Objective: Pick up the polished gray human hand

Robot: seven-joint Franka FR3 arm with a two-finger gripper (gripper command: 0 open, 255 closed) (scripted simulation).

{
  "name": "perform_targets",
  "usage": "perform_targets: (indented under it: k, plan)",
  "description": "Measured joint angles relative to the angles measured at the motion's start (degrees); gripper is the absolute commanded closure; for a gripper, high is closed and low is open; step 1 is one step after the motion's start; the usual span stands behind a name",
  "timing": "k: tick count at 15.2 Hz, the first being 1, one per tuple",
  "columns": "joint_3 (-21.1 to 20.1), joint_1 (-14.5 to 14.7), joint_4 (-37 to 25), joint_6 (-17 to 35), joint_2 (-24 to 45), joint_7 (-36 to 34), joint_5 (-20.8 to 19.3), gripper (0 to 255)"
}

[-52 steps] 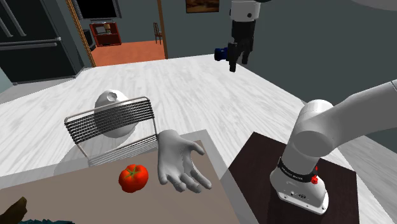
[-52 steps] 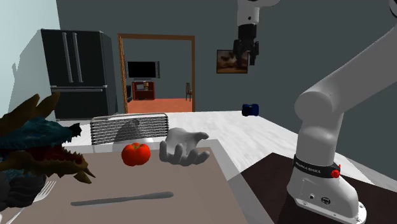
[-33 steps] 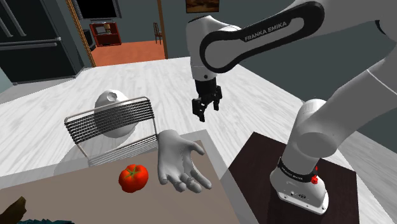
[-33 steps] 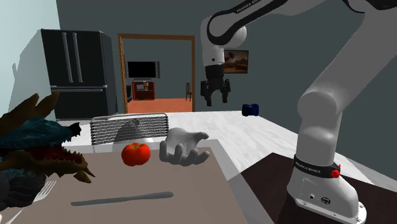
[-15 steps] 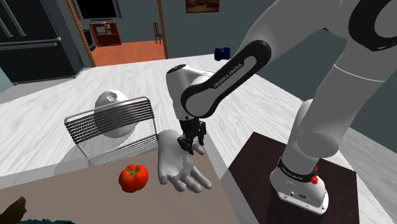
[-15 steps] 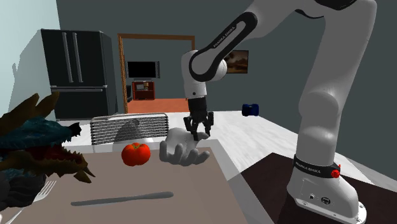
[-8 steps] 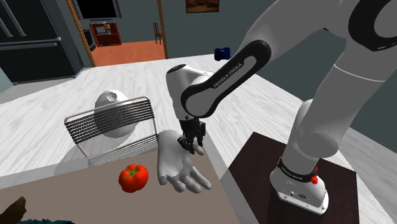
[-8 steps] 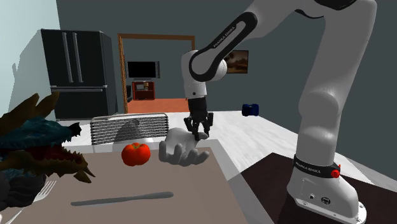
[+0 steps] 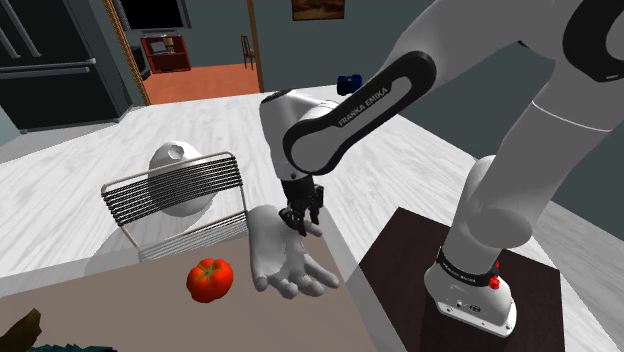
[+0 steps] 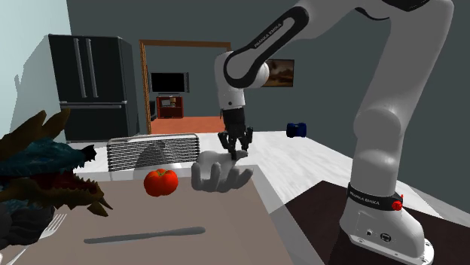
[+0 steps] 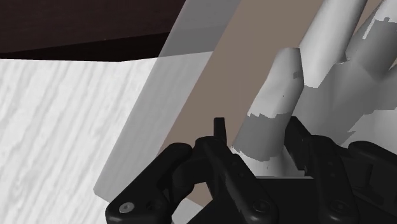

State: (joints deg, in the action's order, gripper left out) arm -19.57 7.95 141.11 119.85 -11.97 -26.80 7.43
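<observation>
Shoulder view: grey hand model (image 9: pixel 285 258) pinched by the gripper (image 9: pixel 298 222)

The hand model sits palm up over the tan countertop (image 9: pixel 130 310), near its corner. A red tomato (image 9: pixel 210 280) is just beside it on the shoulder view's left. Whether the hand model touches the surface cannot be told. In the wrist view the black fingers (image 11: pixel 219 135) clasp one pale digit between them. A wire rack (image 9: pixel 175 190) stands behind. A dragon figure (image 10: pixel 45 177) and a knife (image 10: pixel 143 236) sit further along the countertop.

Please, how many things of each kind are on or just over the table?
Hand model: 1
Tomato: 1
Wire rack: 1
Dragon figure: 1
Cutlery: 2, a knife and what looks like a fork
Pale ball: 1
Blue object: 1
Total: 8
</observation>
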Motion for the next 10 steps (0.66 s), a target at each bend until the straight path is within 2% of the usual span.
perform_targets:
  k: [10]
  plan:
    - [0.8, 0.0, -4.3, -8.1, -3.9, 0.5, 0.4, 255]
